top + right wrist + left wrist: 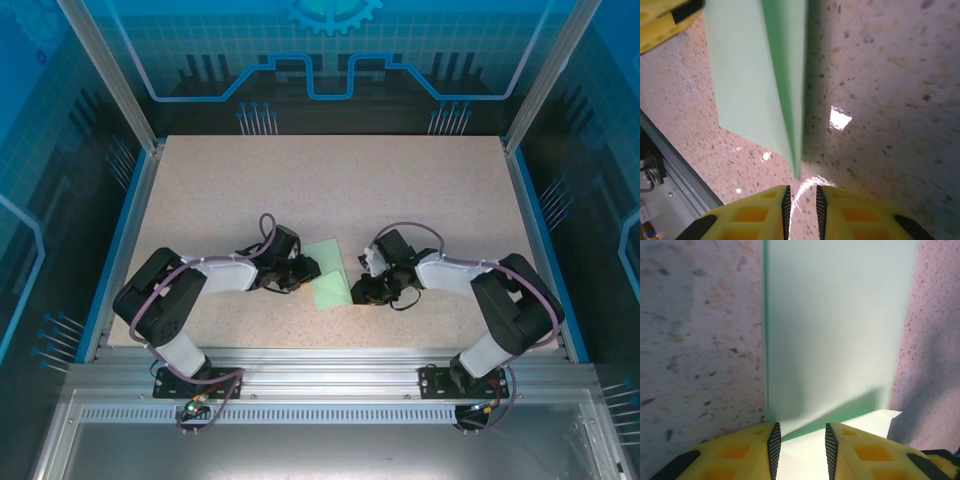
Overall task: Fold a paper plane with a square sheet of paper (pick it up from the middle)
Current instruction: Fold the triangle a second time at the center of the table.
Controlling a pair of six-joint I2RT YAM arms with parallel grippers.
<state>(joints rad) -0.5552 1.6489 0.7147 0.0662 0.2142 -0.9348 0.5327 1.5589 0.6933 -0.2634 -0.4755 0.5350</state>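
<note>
Mint-green sheet (328, 275) lies on the table (330, 180) toward the near edge, between my left pincer (300, 273) and right pincer (366, 287), each close at its side. Left wrist: left pincer (800, 432) part-open, sheet (835, 330) runs into the gap, can't tell if it touches the pads. Right wrist: right pincer (801, 192) cracked narrowly, nothing in it; sheet (755, 75) has a darker folded strip tapering to a tip just ahead.
</note>
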